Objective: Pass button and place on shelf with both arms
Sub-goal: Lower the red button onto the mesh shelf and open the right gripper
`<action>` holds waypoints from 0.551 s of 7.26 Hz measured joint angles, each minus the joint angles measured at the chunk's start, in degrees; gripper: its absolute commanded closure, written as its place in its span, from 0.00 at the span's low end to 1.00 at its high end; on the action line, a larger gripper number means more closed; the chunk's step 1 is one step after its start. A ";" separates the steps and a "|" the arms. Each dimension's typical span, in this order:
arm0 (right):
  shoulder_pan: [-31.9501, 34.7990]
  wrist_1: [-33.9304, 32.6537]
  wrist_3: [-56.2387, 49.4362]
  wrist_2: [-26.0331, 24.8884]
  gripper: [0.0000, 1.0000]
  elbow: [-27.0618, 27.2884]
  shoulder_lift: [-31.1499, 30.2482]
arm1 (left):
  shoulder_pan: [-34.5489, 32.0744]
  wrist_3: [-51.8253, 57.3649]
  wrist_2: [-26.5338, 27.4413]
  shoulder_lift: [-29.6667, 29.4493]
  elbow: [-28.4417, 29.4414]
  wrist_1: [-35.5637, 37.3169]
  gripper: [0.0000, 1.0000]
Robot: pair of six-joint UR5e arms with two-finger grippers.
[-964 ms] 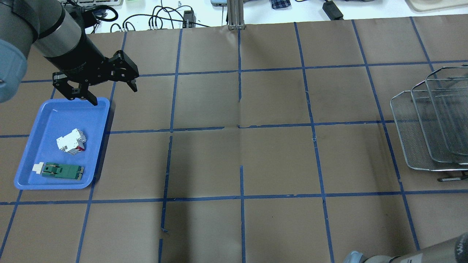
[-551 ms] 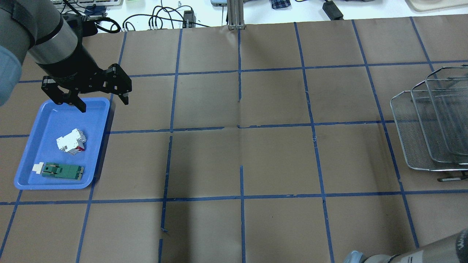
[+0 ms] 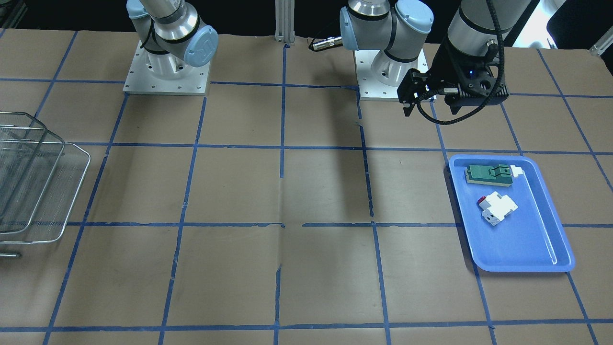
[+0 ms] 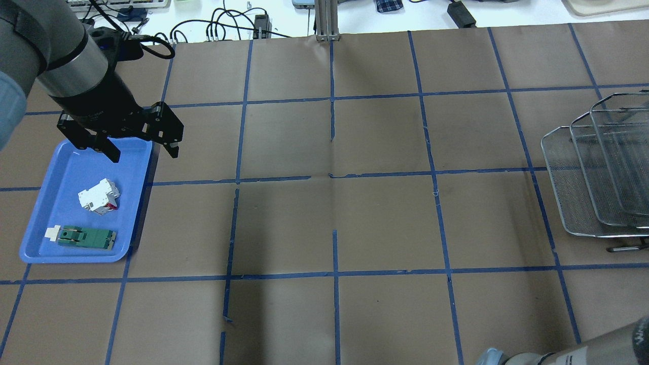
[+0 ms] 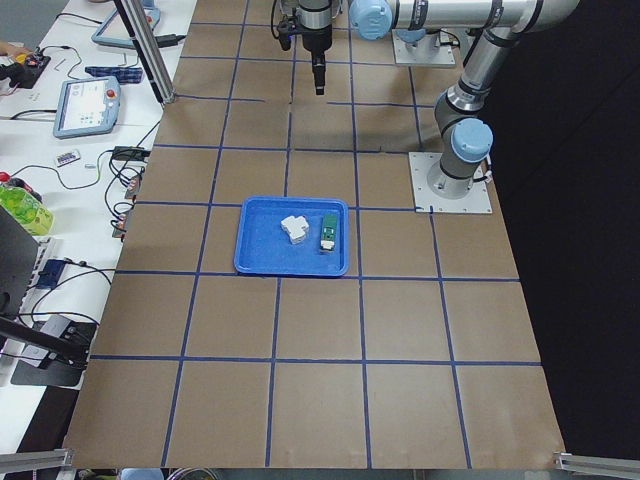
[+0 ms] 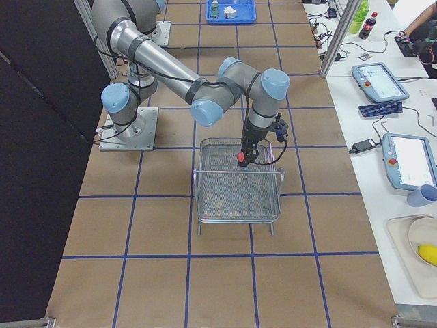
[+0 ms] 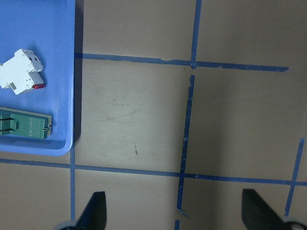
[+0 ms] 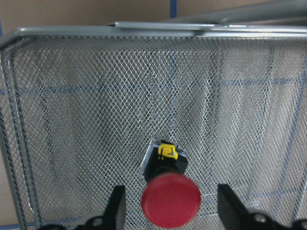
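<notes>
My right gripper (image 8: 171, 194) is released, its fingers (image 8: 117, 206) clear of the button (image 8: 170, 201). The glossy round red cap hides most of its black, yellow-clipped body. It is over the silver mesh shelf (image 8: 72, 96) at the bench's right end; whether it rests there is unclear. My left gripper (image 4: 144, 152) gapes empty.

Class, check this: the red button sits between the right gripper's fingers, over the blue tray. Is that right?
No. The button sits between the fingers of the right gripper over the wire-mesh shelf, not the blue tray, as the right wrist-mounted view shows.
</notes>
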 measured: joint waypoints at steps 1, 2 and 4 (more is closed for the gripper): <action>0.01 -0.24 0.02 -0.03 0.00 -0.04 -0.17 | -0.03 0.56 -0.25 -0.07 0.07 -0.03 0.00; 0.14 -0.15 0.08 0.00 0.00 -0.31 -0.61 | -0.09 0.72 -0.98 -0.11 0.11 -0.04 0.00; 1.26 0.64 0.18 0.43 0.00 -1.02 -3.44 | -0.15 0.68 -2.15 -0.13 0.05 -0.07 0.00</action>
